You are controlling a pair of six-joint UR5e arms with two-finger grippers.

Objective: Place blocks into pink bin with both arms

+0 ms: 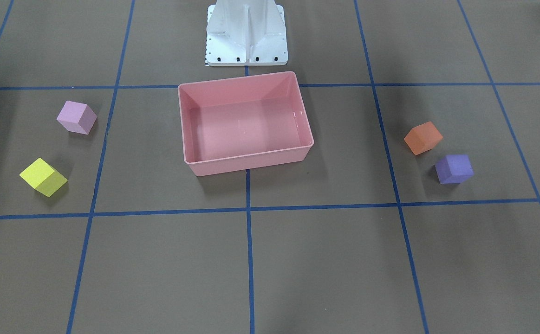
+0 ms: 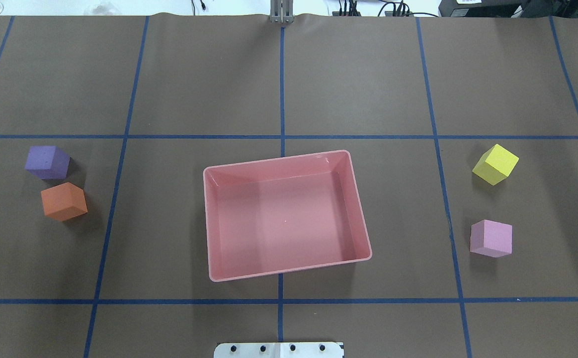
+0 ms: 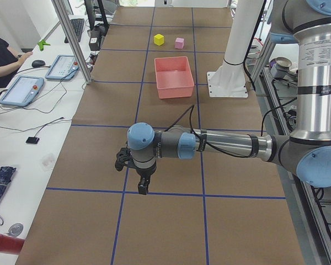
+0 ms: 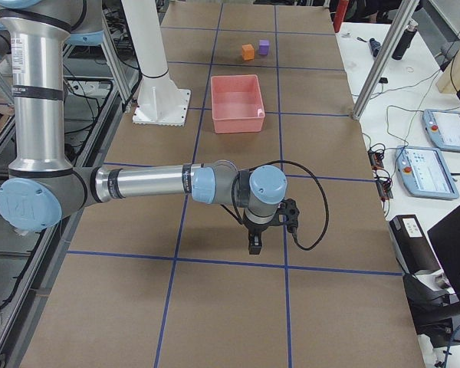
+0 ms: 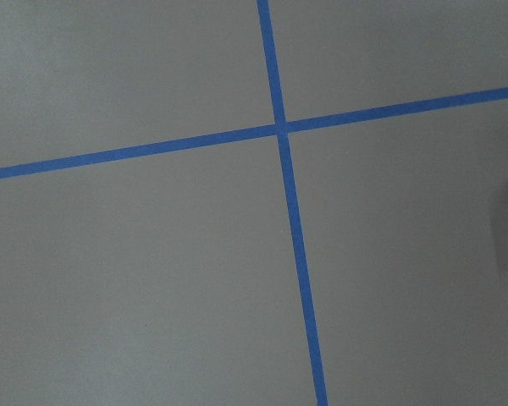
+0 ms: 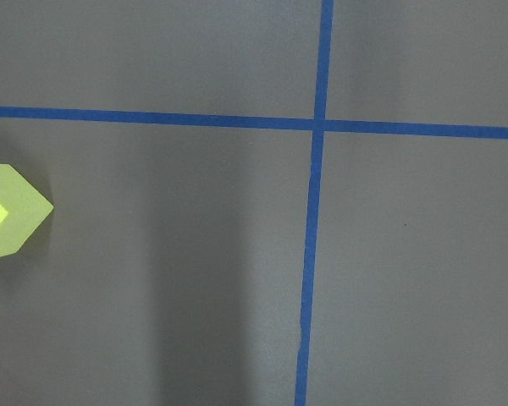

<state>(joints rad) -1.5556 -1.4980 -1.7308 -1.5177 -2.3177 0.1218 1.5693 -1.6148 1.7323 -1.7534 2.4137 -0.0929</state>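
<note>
Pink bin (image 2: 279, 166) central; purple (image 2: 46, 161), orange (image 2: 63, 201) cubes left; yellow (image 2: 495, 164), lilac (image 2: 491, 238) right.

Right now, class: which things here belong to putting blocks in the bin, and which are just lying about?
Job: rectangular salmon-pink plastic bin; matte purple cube; matte orange cube; matte yellow cube; matte lilac-pink cube; silver left arm; silver right arm.
Lying about: white metal pedestal; blue tape grid; grey touchscreen tablets.

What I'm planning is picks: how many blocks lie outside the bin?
4: purple block and orange block left of the pink bin, yellow block and lilac block right; none hidden.
</note>
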